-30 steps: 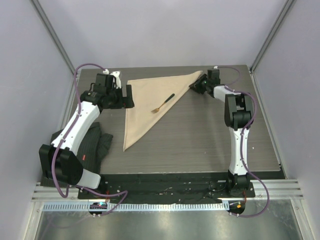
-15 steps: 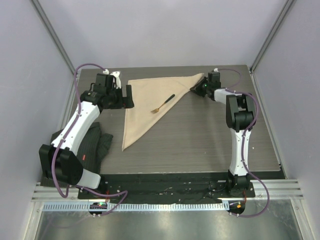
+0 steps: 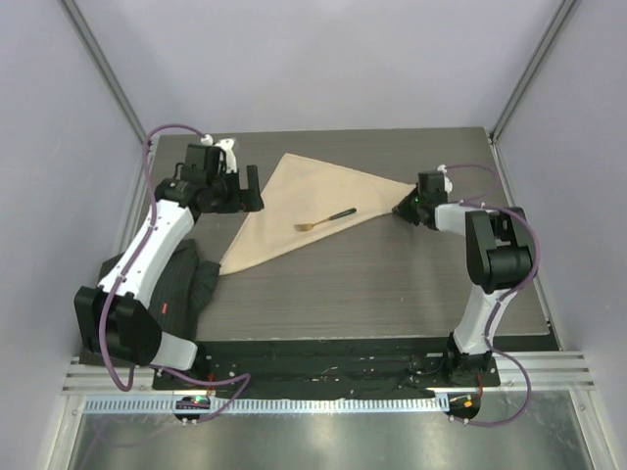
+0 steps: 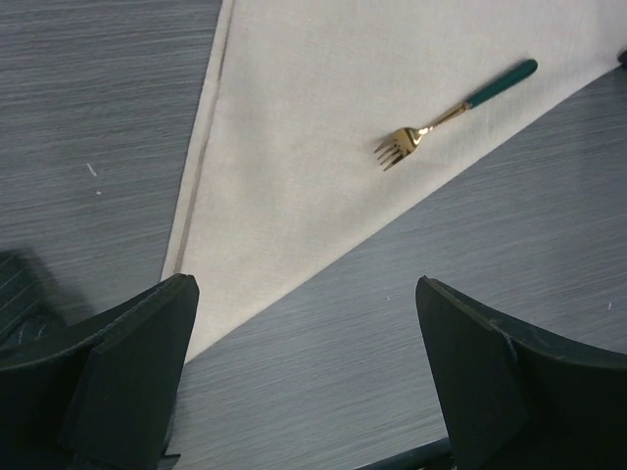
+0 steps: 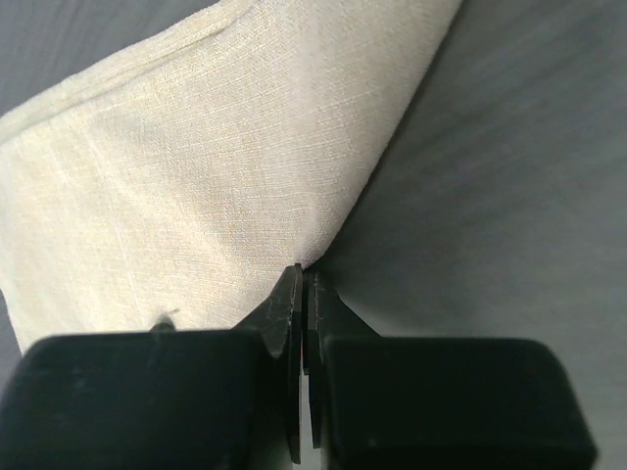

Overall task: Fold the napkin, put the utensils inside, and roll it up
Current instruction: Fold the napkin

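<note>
**Napkin gripped at its right corner; folded triangle with fork on top**

Right gripper: jaws pressed tight together, nipping the extreme right corner of the napkin. The right wrist view shows the cloth's tip running into the seam between the two black fingers. The top view shows only that the gripper sits at that corner.

Left gripper: jaws spread wide and empty, hanging beside the napkin's left edge. The left wrist view shows both fingers clear of the cloth, which the top view cannot confirm.

The napkin lies flat on the dark grey table, left of centre and toward the far side. It forms a triangle with one corner far, one near-left and one right. The long edge faces the robot and runs from the near-left corner out to the held right corner, so the long axis slants from near-left to far-right. The hem line along the left edge is legible only in the left wrist view.

The fork rests on the napkin just inside the long edge and roughly parallel to it. Its gold tines point left and its dark green handle points toward the held corner. From above it reads only as a thin dark sliver with a pale end.

A dark ribbed cloth is bunched at the near-left of the table, under the left arm and just beside the napkin's near-left corner. Whether the two touch cannot be determined.
</note>
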`<state>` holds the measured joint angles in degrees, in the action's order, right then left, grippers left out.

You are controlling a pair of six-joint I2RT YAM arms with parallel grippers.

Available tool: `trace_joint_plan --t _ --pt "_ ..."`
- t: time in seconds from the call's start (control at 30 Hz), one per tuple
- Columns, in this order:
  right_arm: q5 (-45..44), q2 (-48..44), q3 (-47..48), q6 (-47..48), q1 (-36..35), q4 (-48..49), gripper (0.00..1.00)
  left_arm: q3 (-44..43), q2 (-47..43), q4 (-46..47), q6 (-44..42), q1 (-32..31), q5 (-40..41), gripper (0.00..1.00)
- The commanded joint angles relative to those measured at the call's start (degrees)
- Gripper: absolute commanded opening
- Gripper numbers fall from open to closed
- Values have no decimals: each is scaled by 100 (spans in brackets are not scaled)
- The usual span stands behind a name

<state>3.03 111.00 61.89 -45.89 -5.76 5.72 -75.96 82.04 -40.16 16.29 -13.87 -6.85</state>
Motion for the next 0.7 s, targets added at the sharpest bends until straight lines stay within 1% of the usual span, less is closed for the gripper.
trace_joint_plan --t 0.0,0.03,0.13,0.27,0.3,0.37,0.4,0.43,0.47,0.53,0.67 --pt "-540 -937 -843 133 145 -97 1 -200 -346 175 76 -19 -281 100" --pt "-566 -1079 -1158 150 163 -123 1 -191 -373 184 93 -19 -308 100" --pt "-601 -1642 -1669 212 216 -193 1 -164 -425 237 146 -19 -466 100" --pt "-655 -2178 -1979 221 347 -430 2 -156 -443 246 137 -11 -458 100" --pt "-593 -2379 -1979 221 391 -483 14 -156 -461 246 146 -11 -449 100" --pt "-392 -2565 -1883 282 505 -736 25 -164 -452 246 120 -11 -414 100" --pt "-382 -2662 -1847 352 662 -895 38 -156 -461 237 128 -19 -379 100" --pt "-391 -2871 -1760 387 742 -992 41 -156 -461 237 120 -11 -335 100" --pt "-173 -2978 -1724 440 804 -1080 45 -156 -461 228 111 -11 -317 100" --pt "-145 -3250 -1645 607 1067 -1309 50 -156 -452 228 93 -11 -255 100" --pt "13 -3305 -1706 827 1612 -1407 52 -156 -417 219 84 -19 -203 100"
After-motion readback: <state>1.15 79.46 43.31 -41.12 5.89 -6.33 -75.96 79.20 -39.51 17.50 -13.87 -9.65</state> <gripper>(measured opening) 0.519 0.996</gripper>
